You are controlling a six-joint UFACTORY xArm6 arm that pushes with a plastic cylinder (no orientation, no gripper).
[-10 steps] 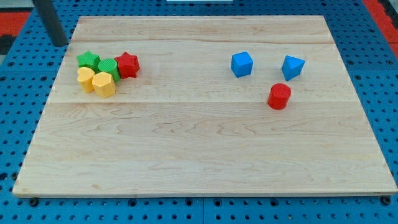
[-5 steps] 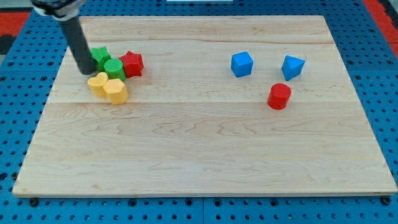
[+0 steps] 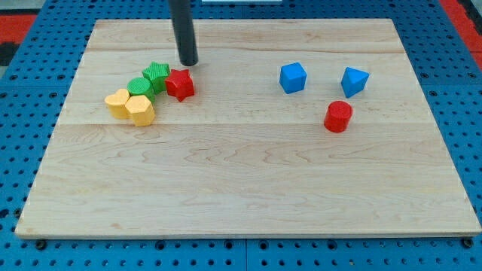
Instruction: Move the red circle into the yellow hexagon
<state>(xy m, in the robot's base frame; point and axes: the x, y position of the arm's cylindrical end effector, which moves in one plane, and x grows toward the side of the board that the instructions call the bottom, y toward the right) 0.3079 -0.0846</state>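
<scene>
The red circle (image 3: 338, 116) is a short red cylinder on the board's right side. The yellow hexagon (image 3: 141, 110) lies far to its left, touching a yellow block (image 3: 118, 102). My tip (image 3: 188, 62) stands just above the red star (image 3: 180, 83) toward the view's top, close to it, and far left of the red circle. A green circle (image 3: 140, 86) and a green star (image 3: 157, 74) sit between the red star and the yellow blocks.
Two blue blocks lie near the red circle: a blue cube (image 3: 293, 77) to its upper left and a blue block (image 3: 354, 80) to its upper right. The wooden board (image 3: 248, 188) rests on a blue pegboard.
My tip swept from the board's upper left corner rightward past the cluster. The green star, green circle, red star and yellow blocks were pushed right. The red circle has not moved.
</scene>
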